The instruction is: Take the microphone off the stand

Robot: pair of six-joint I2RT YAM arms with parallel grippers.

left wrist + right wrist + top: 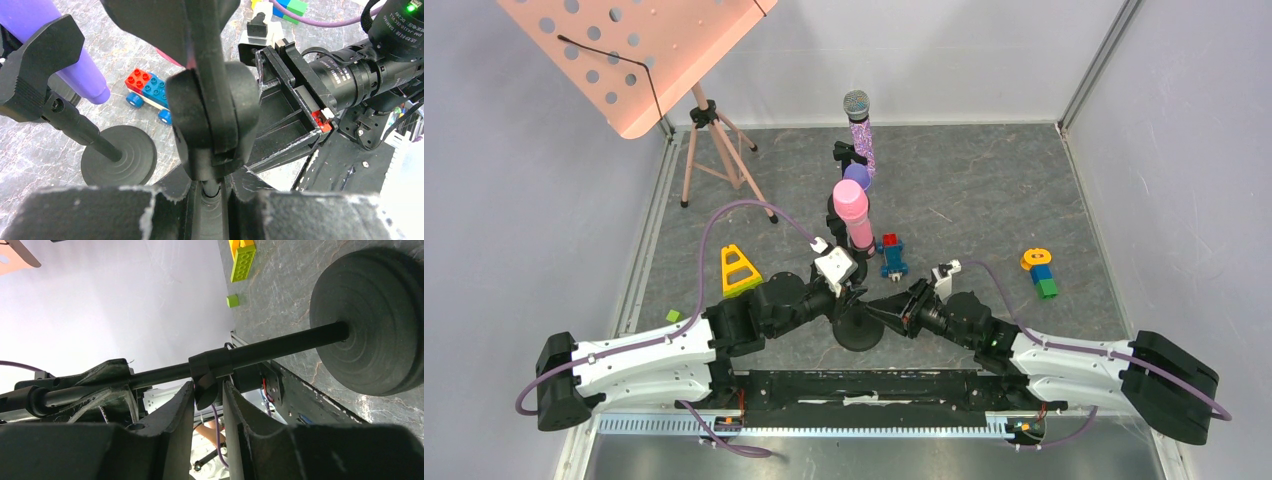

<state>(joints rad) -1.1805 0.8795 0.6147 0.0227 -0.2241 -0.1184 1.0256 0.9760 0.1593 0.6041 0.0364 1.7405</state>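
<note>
Left jaws clamping stand (859, 328) pivot joint; right jaws part open around pole knob (206, 390). Pink mic (852, 212) tilting up atop stand, nearer left arm.

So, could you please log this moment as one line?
left end effector shut on pivot joint | right end effector part open around pole clamp | pink microphone in stand

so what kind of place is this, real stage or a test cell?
Probably a lab test cell, not a stage: plain grey wall panels box in the tabletop, and toy bricks lie near the pink music stand and pink microphone.
</note>
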